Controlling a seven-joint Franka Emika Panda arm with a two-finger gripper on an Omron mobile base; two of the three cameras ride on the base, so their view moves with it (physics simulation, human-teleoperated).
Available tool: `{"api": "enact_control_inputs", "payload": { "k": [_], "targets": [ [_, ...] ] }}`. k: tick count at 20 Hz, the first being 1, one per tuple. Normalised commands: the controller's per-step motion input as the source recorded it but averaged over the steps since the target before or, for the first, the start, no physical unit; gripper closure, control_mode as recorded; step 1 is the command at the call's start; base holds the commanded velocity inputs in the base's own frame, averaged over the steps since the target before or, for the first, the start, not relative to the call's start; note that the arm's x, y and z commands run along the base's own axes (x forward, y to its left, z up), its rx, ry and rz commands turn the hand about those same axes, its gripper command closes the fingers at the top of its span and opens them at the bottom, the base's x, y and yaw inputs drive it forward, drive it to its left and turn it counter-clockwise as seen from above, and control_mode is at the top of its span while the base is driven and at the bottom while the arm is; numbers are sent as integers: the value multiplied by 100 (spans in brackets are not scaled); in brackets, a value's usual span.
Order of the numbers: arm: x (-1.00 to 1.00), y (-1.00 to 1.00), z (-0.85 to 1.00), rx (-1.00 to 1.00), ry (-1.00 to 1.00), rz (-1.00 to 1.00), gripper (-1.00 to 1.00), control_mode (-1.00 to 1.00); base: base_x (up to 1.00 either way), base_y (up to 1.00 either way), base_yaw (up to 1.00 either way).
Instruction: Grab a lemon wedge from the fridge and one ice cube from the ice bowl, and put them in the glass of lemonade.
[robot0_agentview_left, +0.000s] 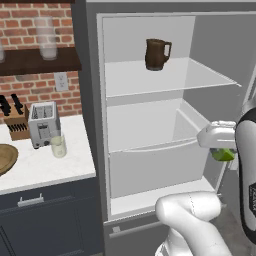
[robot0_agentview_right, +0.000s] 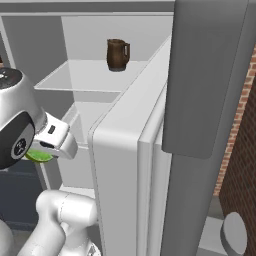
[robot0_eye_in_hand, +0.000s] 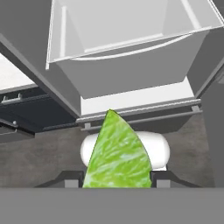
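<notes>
Gripper clamped on lemon wedge, centre-bottom of hand view; wedge at right edge of left base view, outside fridge. Glass of lemonade at left, on counter beside toaster. Judgement: carry level, clear fridge door, hold grip firm.

The ice bowl is cut off by the left edge of the left base view, so its contents cannot be made out. The lemon wedge shows as a green sliver below the gripper. In the hand view, the wedge's lower end is cut off.
</notes>
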Motion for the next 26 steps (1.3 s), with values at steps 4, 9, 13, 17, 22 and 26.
{"api": "enact_control_inputs", "payload": {
  "k": [4, 9, 13, 17, 22, 26],
  "targets": [
    [-18, 10, 0, 0, -1, 1, 100, 100, -40, 26, 3],
    [0, 0, 0, 0, 0, 0, 100, 100, -91, 95, 1],
    [0, 0, 0, 0, 0, 0, 100, 100, -19, 100, -4],
    [0, 0, 0, 0, 0, 0, 100, 100, 30, 100, -22],
    [0, 0, 0, 0, 0, 0, 100, 100, 48, 92, -27],
    [0, 0, 0, 0, 0, 0, 100, 100, 49, 76, -24]
  ]
}}
